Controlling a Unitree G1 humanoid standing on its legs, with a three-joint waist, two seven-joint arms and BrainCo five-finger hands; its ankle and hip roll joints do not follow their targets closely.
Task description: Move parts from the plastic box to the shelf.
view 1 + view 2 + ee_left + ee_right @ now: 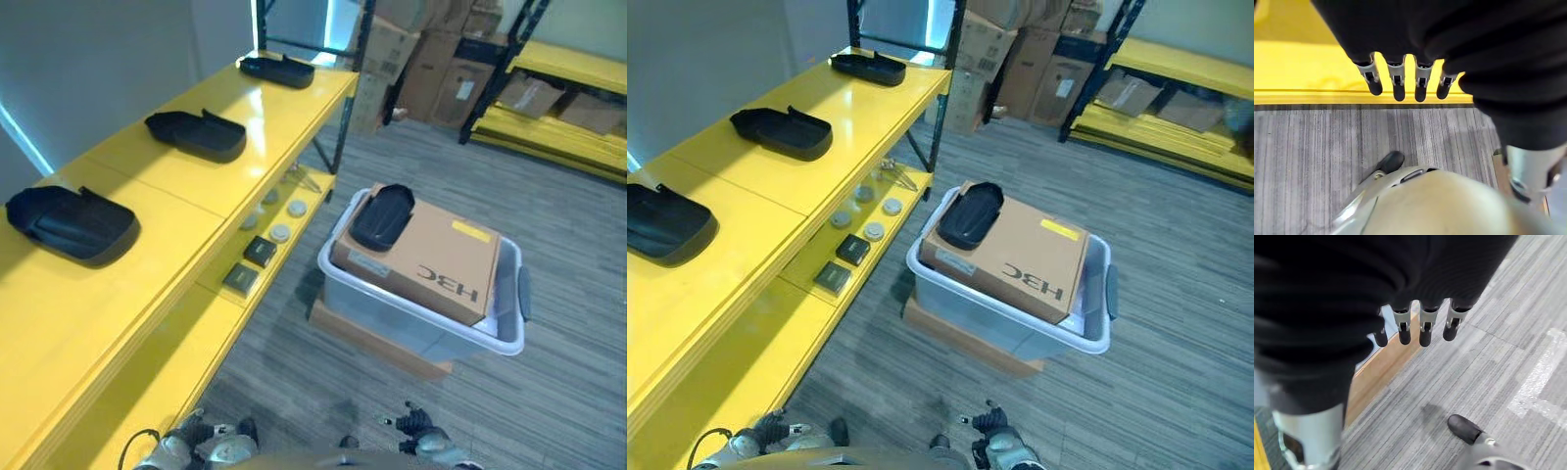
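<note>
Three black parts (71,223) (196,134) (278,70) are already set on the yellow shelf (147,264) at left. One part (381,216) is left on the cardboard carton (436,258) in the plastic box (431,328). Both the left hand (1396,81) and right hand (1420,328) are hung low, relaxed and empty.

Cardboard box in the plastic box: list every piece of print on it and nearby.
Cardboard box: large dark brand letters on its top, upside down; not quoted.
Yellow sticker on its top: too small to read.
Stacked cartons behind: labels too small to read.
</note>
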